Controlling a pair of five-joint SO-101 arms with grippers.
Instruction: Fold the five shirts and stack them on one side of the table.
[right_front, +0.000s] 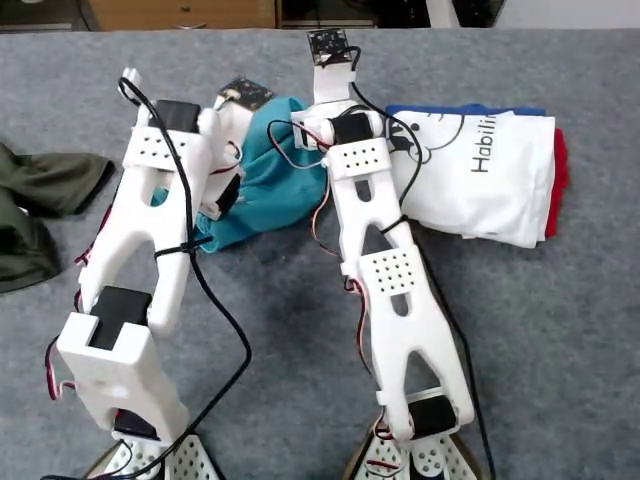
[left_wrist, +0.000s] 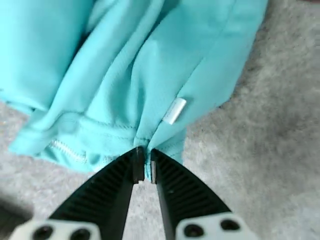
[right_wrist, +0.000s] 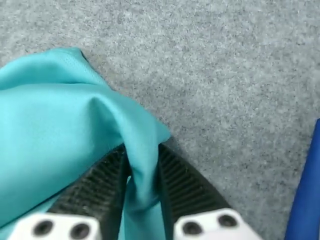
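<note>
A teal shirt (right_front: 268, 180) lies bunched on the grey table (right_front: 540, 330) between my two arms. My left gripper (left_wrist: 145, 167) is shut on a hem fold of the teal shirt (left_wrist: 140, 75), near a small white tag (left_wrist: 174, 110). My right gripper (right_wrist: 141, 175) is shut on another fold of the teal shirt (right_wrist: 55, 120), with cloth pinched between its black ribbed fingers (right_wrist: 177, 182). A stack of folded shirts (right_front: 490, 175), white on top with blue and red below, lies at the right of the table.
A dark olive shirt (right_front: 35, 215) lies crumpled at the table's left edge. A blue edge of the stack (right_wrist: 305, 200) lies close to the right gripper. Black cables (right_front: 215, 300) trail over both arms. Wooden furniture (right_front: 180, 14) stands beyond the far edge.
</note>
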